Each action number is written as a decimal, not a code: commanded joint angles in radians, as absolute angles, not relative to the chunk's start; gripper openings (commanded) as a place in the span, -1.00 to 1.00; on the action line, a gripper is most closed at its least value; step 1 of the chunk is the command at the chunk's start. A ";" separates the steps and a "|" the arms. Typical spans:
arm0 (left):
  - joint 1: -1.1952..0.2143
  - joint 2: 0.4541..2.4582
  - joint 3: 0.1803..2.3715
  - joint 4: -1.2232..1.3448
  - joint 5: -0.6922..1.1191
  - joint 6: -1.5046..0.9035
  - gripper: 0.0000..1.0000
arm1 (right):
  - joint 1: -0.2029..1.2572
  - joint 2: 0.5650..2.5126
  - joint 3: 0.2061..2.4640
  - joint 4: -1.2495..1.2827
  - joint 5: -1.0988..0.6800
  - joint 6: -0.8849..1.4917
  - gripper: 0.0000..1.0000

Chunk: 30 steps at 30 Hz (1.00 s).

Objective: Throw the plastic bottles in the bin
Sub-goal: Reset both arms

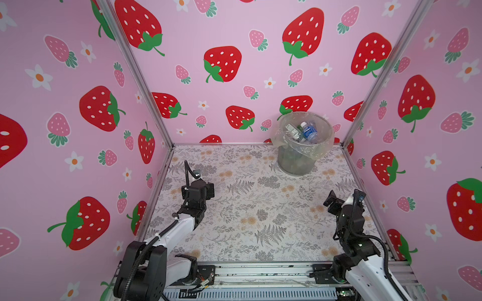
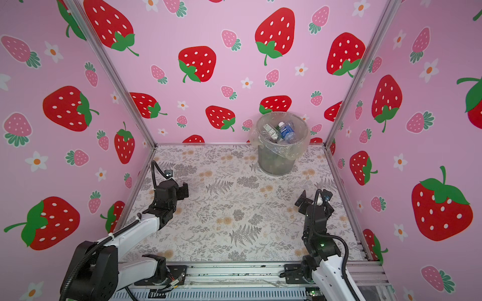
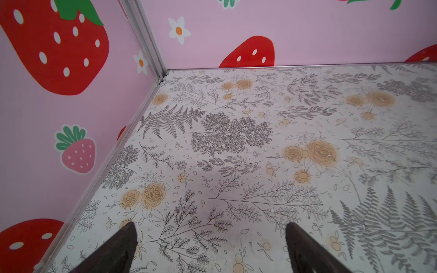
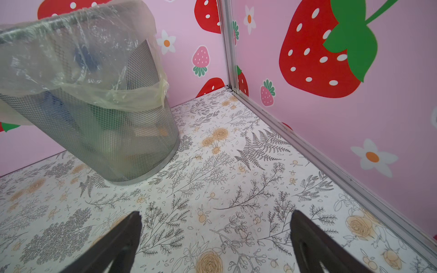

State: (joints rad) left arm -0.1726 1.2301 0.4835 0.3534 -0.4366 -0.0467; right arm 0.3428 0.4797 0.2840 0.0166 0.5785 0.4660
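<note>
The bin (image 1: 293, 163) is a round grey mesh basket with a clear liner, standing at the back right of the table in both top views (image 2: 273, 164). Several plastic bottles (image 1: 309, 133) lie inside it, among them a clear one with a blue label (image 2: 287, 132). In the right wrist view the bin (image 4: 113, 146) shows dim bottle shapes through its mesh. My left gripper (image 1: 210, 189) (image 2: 184, 191) (image 3: 210, 224) hovers open over bare table at the left. My right gripper (image 1: 329, 202) (image 2: 300, 201) (image 4: 216, 212) is open and holds nothing, in front of the bin.
Pink strawberry walls with aluminium posts (image 1: 135, 73) close the table on three sides. A metal rail (image 1: 260, 273) runs along the front edge, carrying both arm bases. The floral tabletop (image 1: 260, 208) lies between the two arms.
</note>
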 commanded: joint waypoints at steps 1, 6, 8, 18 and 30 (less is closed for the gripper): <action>-0.148 1.267 0.423 0.556 -0.426 -0.049 0.99 | 0.344 0.499 0.278 0.076 0.625 0.441 0.99; -0.075 1.347 0.356 0.757 -0.315 -0.067 0.98 | 0.344 0.540 0.284 0.127 0.650 0.471 0.99; -0.067 1.374 0.367 0.760 -0.327 -0.069 0.98 | 0.344 0.561 0.286 0.157 0.658 0.453 0.99; -0.037 1.546 0.401 0.872 -0.161 -0.026 0.98 | 0.344 0.681 0.270 0.297 0.722 0.349 0.99; -0.021 1.549 0.446 0.783 -0.096 -0.020 0.98 | 0.344 1.100 0.229 0.799 0.796 0.135 0.99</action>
State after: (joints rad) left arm -0.0261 1.5455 0.4171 0.7906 -0.1211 -0.0380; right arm 0.3428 1.0348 0.2470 0.5838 0.7555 0.2253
